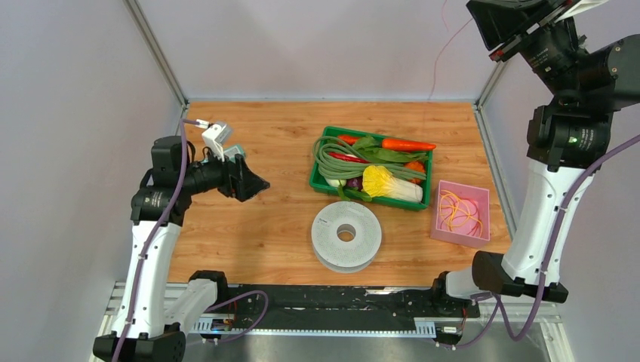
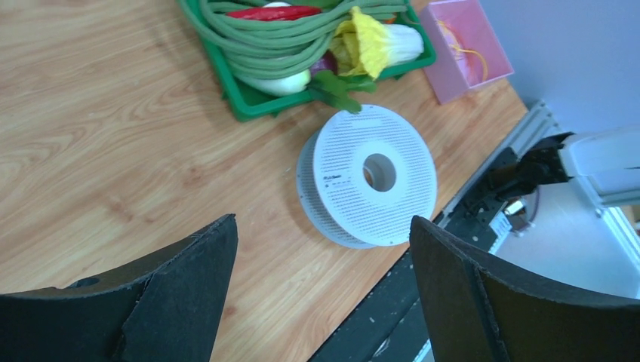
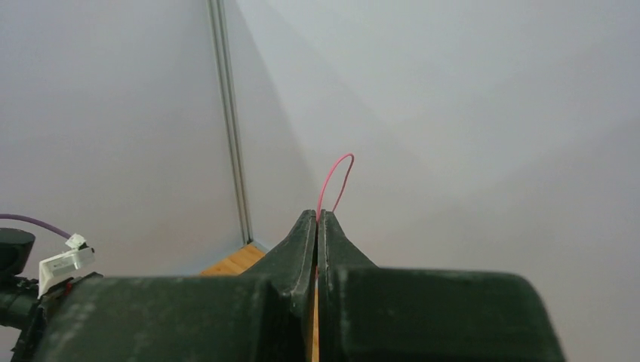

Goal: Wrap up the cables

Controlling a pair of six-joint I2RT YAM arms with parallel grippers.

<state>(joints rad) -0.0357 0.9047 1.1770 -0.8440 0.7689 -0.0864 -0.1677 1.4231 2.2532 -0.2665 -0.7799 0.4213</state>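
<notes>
Lying flat on the tabletop [image 1: 256, 226] just nearside of the green tray [image 2: 245, 102], the cable spool [image 1: 332, 245] looks light and rigid, best gripped at its rim, while the left tool [image 1: 253, 179] gapes wide well apart and the raised right tool [image 3: 318, 215] pinches a limp, hair-thin pink strand [image 3: 347, 156].

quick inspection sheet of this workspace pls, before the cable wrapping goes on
surface: wooden tabletop, no spills seen
job's things: flat round light-grey perforated spool lies flat near the front edge; thin pink wire held high by the back wall, lower end untraceable
clutter: green plastic tray of vegetables behind the spool; pink square box with yellow loops at the right
grippers: left pincer open above the table; right pincer raised, shut on the pink wire
cables: purple hoses along both arms
surroundings: pale grey walls, aluminium frame posts
</notes>
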